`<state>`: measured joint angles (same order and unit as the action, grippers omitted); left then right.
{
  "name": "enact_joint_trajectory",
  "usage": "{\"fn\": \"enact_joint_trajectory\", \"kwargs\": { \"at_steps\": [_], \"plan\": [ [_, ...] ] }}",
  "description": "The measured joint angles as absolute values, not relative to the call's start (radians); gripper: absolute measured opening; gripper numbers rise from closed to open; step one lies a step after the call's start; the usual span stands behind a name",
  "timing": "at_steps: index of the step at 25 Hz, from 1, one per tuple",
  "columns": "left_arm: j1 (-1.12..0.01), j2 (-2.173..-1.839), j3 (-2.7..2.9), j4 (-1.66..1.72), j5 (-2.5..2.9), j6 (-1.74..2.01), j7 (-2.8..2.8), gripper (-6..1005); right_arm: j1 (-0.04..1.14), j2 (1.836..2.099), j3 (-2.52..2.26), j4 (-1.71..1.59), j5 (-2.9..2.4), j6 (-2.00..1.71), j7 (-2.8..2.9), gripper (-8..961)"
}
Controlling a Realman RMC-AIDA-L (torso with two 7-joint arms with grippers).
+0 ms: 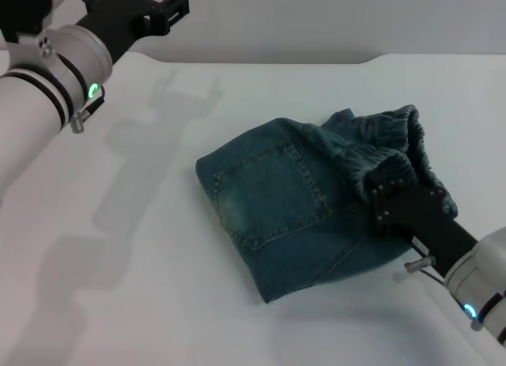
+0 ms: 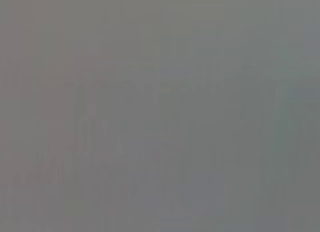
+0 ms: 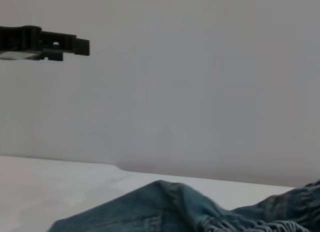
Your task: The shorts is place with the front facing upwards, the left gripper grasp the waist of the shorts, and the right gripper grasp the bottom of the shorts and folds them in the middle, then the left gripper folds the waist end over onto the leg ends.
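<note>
The blue denim shorts [image 1: 277, 200] lie bunched and folded on the white table, a stitched pocket facing up. Their gathered elastic waist [image 1: 387, 137] is piled at the right end. My right gripper [image 1: 389, 201] sits low at the shorts' right side, its black head pressed against the waist fabric; its grip is hidden. My left gripper [image 1: 170, 9] hangs high over the table's far left, open and holding nothing, well away from the shorts. The right wrist view shows the denim [image 3: 165, 207] close below and the left gripper [image 3: 50, 43] far off. Only plain grey fills the left wrist view.
The white table [image 1: 142, 287] stretches to the left and front of the shorts. Its back edge [image 1: 261, 62] meets a pale wall.
</note>
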<state>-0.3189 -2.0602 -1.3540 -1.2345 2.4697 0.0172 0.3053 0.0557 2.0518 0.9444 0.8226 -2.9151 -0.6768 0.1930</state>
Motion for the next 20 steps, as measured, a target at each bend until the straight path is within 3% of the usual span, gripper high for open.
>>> {"fn": "enact_joint_trajectory", "kwargs": {
  "at_steps": [7,20],
  "plan": [
    [-0.355,-2.061,-1.336,-1.199,2.47,-0.004,0.305,834,0.029,2.05,1.001,0.844,-2.916,-0.674,0.139,-1],
    [-0.382,-2.063,-1.309,-1.168,2.47,-0.003,0.305,834,0.021,2.07,1.13,0.85,-2.916,-0.737,0.029,-1]
  ]
}}
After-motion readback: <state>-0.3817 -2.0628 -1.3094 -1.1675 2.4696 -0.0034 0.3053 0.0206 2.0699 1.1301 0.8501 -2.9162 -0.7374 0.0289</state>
